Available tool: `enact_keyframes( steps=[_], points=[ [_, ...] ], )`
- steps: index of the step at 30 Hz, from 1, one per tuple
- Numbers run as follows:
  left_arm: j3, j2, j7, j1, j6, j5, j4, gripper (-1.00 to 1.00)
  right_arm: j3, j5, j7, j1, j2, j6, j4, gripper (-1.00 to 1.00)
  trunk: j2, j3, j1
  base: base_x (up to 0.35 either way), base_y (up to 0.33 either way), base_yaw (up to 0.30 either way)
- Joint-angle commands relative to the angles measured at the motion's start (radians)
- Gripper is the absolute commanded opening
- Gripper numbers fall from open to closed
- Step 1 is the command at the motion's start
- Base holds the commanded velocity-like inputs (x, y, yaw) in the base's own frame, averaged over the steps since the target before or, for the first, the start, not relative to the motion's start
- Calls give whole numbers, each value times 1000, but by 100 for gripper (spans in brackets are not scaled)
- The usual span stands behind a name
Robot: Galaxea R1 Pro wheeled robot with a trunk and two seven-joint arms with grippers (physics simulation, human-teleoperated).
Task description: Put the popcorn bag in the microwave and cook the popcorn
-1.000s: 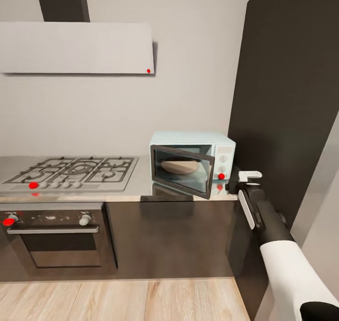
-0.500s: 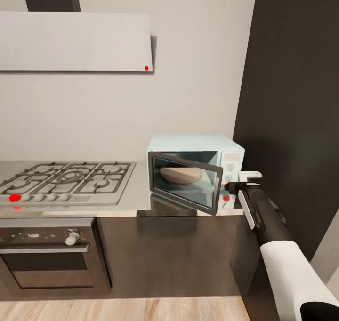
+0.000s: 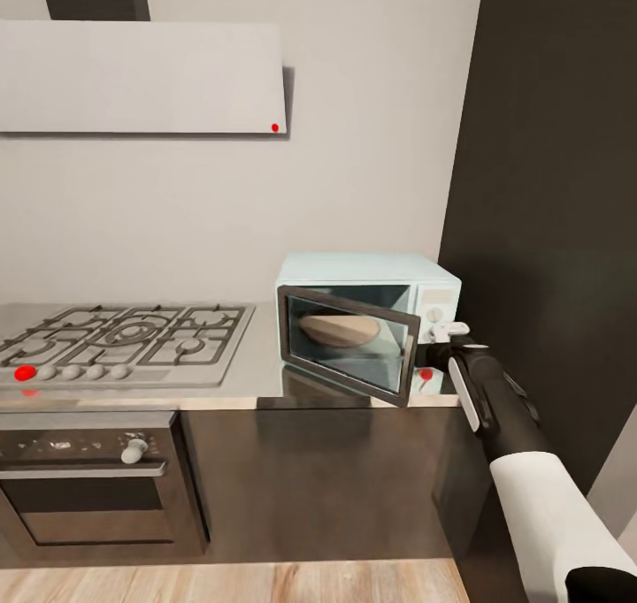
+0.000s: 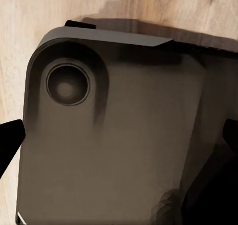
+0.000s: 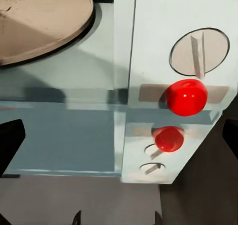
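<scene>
1. Microwave [image 3: 416, 280] sits mid-right of the head frame on the countertop [image 3: 257, 355], its long axis running left-right and its front facing me; door [image 3: 347, 341] is swung partway open toward lower left.
2. Inside: tan turntable plate [image 3: 339, 329], lying flat.
3. My right gripper [image 3: 447, 331] is up at the knob panel (right side of the microwave), just beside it; whether it's parted or clenched I can't tell.
4. Right wrist cam: red button [image 5: 186, 96] below a white dial [image 5: 199, 52], w/ its reflection underneath.
5. Left wrist cam: dark robot base [image 4: 119, 136] over wood floor [image 4: 29, 17]; my left fingertips [image 4: 10, 140] sit at opposite frame edges, spread wide, holding nothing.
6. Gas hob [image 3: 124, 338] lies at left, oven [image 3: 88, 479] under it.
</scene>
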Motion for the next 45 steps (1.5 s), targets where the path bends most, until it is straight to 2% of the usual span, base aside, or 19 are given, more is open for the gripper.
enact_keyframes(
  steps=[1,4,8,13,19,29,45],
  points=[
    [0,0,0,0,-2,7,-1,100,-1,3,9,-1,0,4,-1,100,-1,-1,0,0,0,0],
    [0,0,0,-1,-2,7,-1,100,-1,0,18,-1,0,4,-2,100,-1,-1,0,0,0,0],
    [0,-1,0,-1,-2,7,-1,100,-4,0,89,-1,-2,6,0,100,-1,-1,0,0,0,0],
    [0,-1,0,0,-2,7,-1,100,-4,0,132,-1,-4,8,1,100,-1,-1,0,0,0,0],
    [0,0,0,-1,-2,6,-2,100,-4,11,214,-1,-5,13,2,100,-1,-1,0,-26,0,0],
    [2,-1,1,-1,-2,7,-2,100,0,16,221,-1,-4,15,2,100,-1,-1,0,-276,104,0],
    [2,-1,0,0,-2,7,-2,100,-2,15,219,-1,-2,16,1,100,-1,-1,0,-208,255,0]
  ],
)
